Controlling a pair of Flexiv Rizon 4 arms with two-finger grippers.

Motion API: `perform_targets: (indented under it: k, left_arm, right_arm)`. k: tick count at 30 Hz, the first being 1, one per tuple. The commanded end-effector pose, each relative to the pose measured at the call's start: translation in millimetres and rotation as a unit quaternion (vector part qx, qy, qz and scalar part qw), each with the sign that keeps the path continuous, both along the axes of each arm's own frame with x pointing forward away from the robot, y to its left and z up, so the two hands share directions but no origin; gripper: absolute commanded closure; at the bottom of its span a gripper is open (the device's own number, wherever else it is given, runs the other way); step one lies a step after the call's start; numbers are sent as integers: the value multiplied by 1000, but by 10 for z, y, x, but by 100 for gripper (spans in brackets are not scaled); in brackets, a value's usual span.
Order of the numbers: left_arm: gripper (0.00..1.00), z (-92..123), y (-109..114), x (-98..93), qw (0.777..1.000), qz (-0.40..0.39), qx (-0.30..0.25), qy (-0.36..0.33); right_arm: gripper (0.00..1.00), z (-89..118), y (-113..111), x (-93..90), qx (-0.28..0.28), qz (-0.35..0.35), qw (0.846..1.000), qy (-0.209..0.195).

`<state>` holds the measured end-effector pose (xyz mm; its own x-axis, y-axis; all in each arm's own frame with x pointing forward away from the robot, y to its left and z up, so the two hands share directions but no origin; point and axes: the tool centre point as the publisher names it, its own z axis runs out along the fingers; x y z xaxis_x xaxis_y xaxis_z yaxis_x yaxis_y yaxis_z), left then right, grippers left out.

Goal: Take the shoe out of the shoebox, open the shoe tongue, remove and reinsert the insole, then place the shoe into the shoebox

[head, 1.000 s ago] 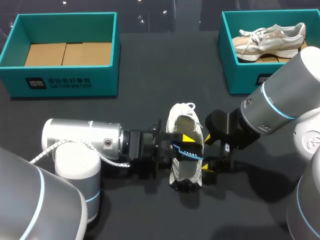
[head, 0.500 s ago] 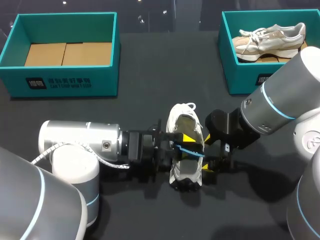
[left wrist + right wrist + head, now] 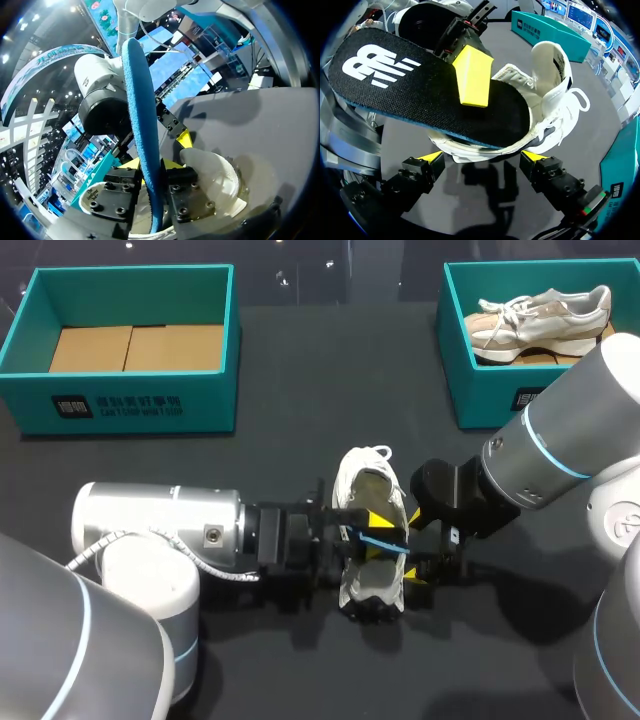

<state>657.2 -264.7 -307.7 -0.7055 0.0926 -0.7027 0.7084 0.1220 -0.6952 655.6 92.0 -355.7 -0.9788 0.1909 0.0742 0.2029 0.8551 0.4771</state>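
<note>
Left arm elbow drifted toward 9 o'clock; left hand nudged blue insole slightly toward 3 o'clock.

A beige sneaker lies in a teal box on the dark table

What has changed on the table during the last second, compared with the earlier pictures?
The left arm's grey elbow link slid slightly towards the view's left. The black, blue-edged insole in the left gripper shifted a little over the white shoe. The grip stays shut; the shoe and the right gripper kept their places.
</note>
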Motion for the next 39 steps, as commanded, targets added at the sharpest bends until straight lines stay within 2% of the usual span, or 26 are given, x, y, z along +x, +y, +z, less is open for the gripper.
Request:
perform_targets:
  k: [1,3,22,39]
  left_arm:
    - [84,15,-29,-23,1000,1,7,-3]
    - [100,8,-33,-27,1000,-1,9,-5]
    - [100,-170,-38,109,999,-5,15,-42]
    - [100,-425,-105,373,998,20,38,-46]
  right_arm:
    - [0,-5,5,-12,-1,-1,1000,-1]
    - [0,-5,5,-12,-1,-1,1000,-1]
    - [0,-5,5,-12,-1,-1,1000,-1]
    - [0,-5,5,-12,-1,-1,1000,-1]
